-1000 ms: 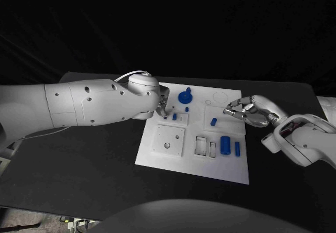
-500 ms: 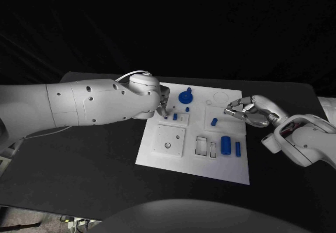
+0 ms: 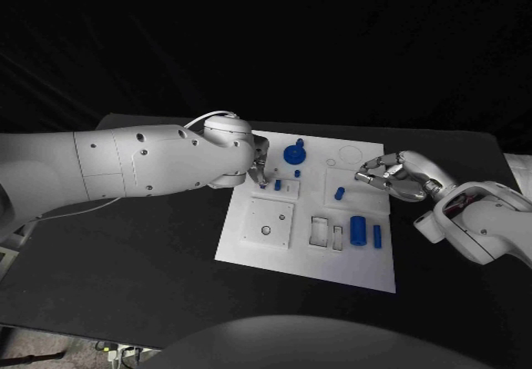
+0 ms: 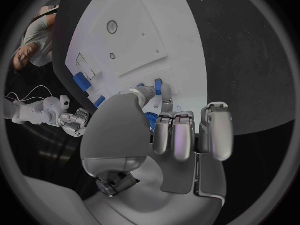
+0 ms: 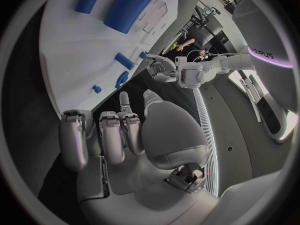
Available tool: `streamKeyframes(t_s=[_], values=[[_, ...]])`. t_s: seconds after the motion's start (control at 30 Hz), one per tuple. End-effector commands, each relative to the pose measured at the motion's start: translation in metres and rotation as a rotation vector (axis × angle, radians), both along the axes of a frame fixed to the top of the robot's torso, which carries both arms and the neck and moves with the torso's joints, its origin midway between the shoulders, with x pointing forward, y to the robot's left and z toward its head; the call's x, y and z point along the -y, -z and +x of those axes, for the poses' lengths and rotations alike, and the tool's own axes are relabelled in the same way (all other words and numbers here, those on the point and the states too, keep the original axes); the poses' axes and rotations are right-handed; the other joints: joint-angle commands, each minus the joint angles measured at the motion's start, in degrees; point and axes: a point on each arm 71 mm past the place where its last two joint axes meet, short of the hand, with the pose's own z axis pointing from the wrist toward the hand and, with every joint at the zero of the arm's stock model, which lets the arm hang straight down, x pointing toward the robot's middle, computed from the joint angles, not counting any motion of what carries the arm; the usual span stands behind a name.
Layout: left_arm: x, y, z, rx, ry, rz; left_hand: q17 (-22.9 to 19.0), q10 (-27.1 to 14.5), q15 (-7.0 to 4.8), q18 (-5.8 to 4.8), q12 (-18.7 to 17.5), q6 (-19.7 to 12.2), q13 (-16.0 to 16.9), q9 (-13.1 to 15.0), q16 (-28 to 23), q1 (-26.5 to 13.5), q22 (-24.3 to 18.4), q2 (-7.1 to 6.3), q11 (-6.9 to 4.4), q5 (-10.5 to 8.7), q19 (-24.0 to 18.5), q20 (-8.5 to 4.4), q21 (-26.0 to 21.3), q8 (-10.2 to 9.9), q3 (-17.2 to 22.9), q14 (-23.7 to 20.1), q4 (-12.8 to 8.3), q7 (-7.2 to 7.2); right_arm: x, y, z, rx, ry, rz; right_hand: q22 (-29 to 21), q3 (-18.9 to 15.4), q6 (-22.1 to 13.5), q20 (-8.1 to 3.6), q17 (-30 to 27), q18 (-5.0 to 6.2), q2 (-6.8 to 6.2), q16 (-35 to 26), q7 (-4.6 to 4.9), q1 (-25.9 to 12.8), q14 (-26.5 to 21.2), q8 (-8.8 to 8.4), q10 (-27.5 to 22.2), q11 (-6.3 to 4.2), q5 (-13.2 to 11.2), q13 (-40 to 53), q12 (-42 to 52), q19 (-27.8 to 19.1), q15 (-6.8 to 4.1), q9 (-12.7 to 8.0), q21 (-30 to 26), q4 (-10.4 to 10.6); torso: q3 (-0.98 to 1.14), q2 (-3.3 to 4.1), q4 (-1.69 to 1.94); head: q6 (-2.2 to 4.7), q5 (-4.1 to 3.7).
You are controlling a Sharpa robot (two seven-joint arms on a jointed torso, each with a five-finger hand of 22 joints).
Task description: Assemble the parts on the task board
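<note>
The white task board [image 3: 333, 261] lies mid-table. My left hand [image 3: 257, 165] reaches over its far left part and pinches a small blue peg [image 3: 277, 184] between thumb and a fingertip; the left wrist view shows that peg [image 4: 159, 87] upright against the board [image 4: 156, 35]. A blue round gear piece [image 3: 294, 154] and another small peg [image 3: 296, 173] stand just beyond. My right hand [image 3: 388, 175] hovers at the board's right edge, fingers curled with nothing in them. Near it lie a short blue piece [image 3: 339, 194], a thick blue cylinder [image 3: 357, 229] and a slim blue bar [image 3: 377, 236].
A raised square plate [image 3: 268, 223] with a round hole and two rectangular slots [image 3: 326, 232] sit on the board's near half. A faint ring outline [image 3: 349, 154] marks the far right corner. Black table [image 3: 133, 261] surrounds the board.
</note>
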Motion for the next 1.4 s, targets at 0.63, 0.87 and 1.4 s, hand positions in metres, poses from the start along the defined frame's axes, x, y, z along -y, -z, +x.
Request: streamKeyframes(t_s=[0.63, 0.87, 1.4], values=[[-0.0042, 0.0098, -0.0025, -0.072, -0.128, 0.036, 15.1, 5.7, -0.17, -0.12, 0.2, 1.7, 15.1, -0.4, 0.1, -1.4, 12.8, 0.91, -0.43, -0.37, 2.5, 0.04, -0.2, -0.5, 6.5, 6.0, -7.5, -0.78, -0.0003, 0.0001, -0.0009, 0.004, -0.009, 0.002, 12.7, 0.3, 0.0, -0.16, 15.1, 1.02, 0.29, 0.2, -0.20, 0.8, 6.0, 0.12, 6.1, -0.23, 0.4, 15.1, 0.2, 1.1, -0.15, -0.1, -0.3, -0.5, 0.03, 0.01, 0.01, 0.00, 0.11], [-0.0060, 0.0101, -0.0013, -0.074, -0.132, 0.046, 15.1, 5.7, -0.27, -0.11, 0.2, 1.9, 15.1, -0.3, 0.1, -1.7, 12.8, 1.18, -0.55, 0.47, 2.5, -0.03, -0.3, -0.4, 6.1, 6.0, -8.0, -0.92, 0.0000, 0.0001, -0.0010, 0.004, -0.009, 0.002, 12.6, 0.4, 0.0, -0.17, 15.1, 1.03, 0.30, 0.2, -0.20, 0.9, 6.0, 0.12, 6.1, -0.23, 0.5, 15.1, 0.2, 1.0, -0.16, -0.1, -0.4, -0.5, 0.01, 0.01, 0.01, 0.00, 0.16], [-0.0115, 0.0049, 0.0017, 0.011, -0.123, 0.097, 15.1, 5.7, -0.51, -0.18, 0.2, 2.4, 15.1, -0.1, 0.1, -1.9, 12.9, 1.09, -0.79, 1.35, 2.7, -0.24, 0.0, -0.2, 6.0, 6.0, -9.1, -1.13, 0.0005, 0.0006, -0.0010, 0.004, -0.008, 0.004, 12.6, 0.4, 0.0, -0.17, 15.1, 1.09, 0.31, 0.2, -0.18, 1.0, 6.0, 0.12, 6.1, -0.23, 0.5, 15.1, 0.2, 0.9, -0.16, -0.1, -0.6, -0.5, 0.00, 0.00, 0.03, 0.00, 0.44]])
